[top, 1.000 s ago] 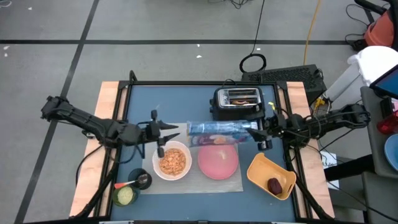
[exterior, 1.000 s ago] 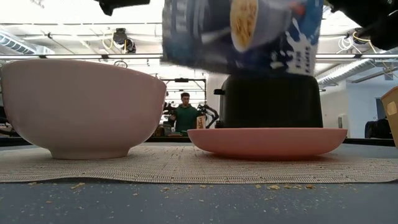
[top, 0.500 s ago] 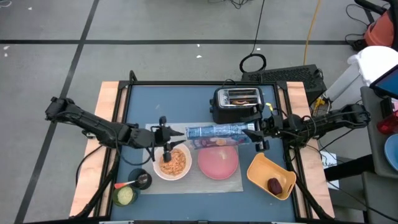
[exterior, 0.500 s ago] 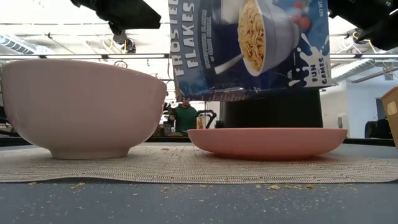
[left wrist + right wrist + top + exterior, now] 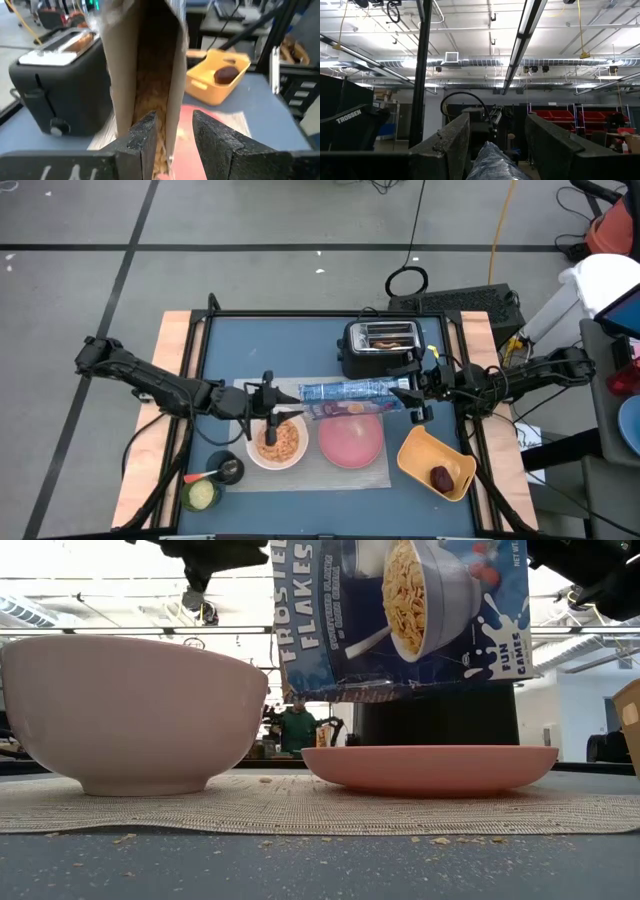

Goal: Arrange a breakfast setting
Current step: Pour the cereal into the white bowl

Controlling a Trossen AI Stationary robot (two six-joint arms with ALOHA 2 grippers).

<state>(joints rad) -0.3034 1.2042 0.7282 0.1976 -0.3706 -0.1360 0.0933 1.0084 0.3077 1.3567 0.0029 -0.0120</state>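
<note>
cereal box [image 5: 345,392] is hanging flat over the grey mat [image 5: 310,477], and i'm holding it from one end. my right pincer [image 5: 412,394] is clamping the sealed end, between the black toaster [image 5: 380,346] and the pink plate [image 5: 351,440]. my left pincer [image 5: 172,140] is part open and empty, just short of the open mouth; flakes are showing inside. that end is sitting just above the far rim of the white bowl [image 5: 277,439], which is holding cereal. bowl and plate are resting side by side on the mat, crumbs around them. toast slices [image 5: 390,336] are sitting in the toaster slots. dark red fruit [image 5: 441,477] is lying in the yellow dish [image 5: 420,448], on the table right of the mat.
</note>
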